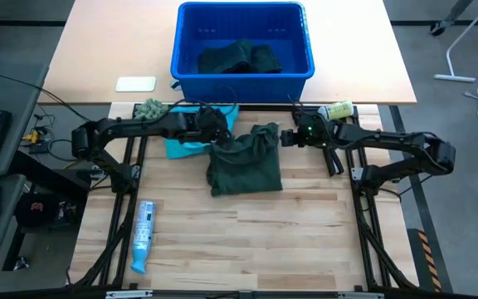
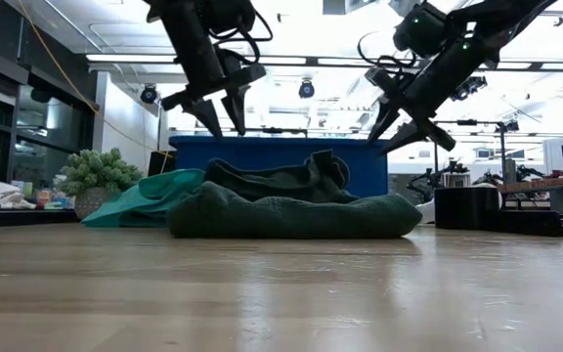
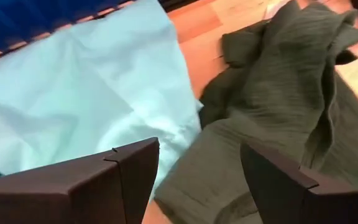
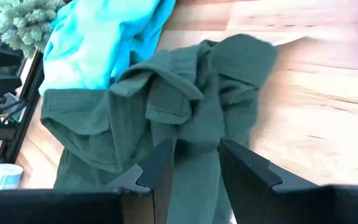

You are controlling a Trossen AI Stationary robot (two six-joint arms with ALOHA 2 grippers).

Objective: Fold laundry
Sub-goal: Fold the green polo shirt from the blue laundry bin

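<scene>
The dark green garment [image 1: 246, 162] lies half folded at the table's [image 1: 289, 241] centre, the turquoise shirt [image 1: 185, 146] at its ten o'clock. Left gripper [image 1: 219, 124] hangs released above – right gripper [image 1: 291, 137] parted, empty. Next move, I judge: grasp the bunched top edge.

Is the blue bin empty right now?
No, the high view shows a dark green garment lying crumpled inside the blue bin.

Light wooden counter [image 1: 305, 224]. Dark green garment [image 1: 245, 162] lies crumpled at centre, turquoise shirt [image 1: 182, 146] touching its left. A blue bin [image 1: 241, 71] sits far, a bottle [image 1: 143, 235] near-left.
</scene>
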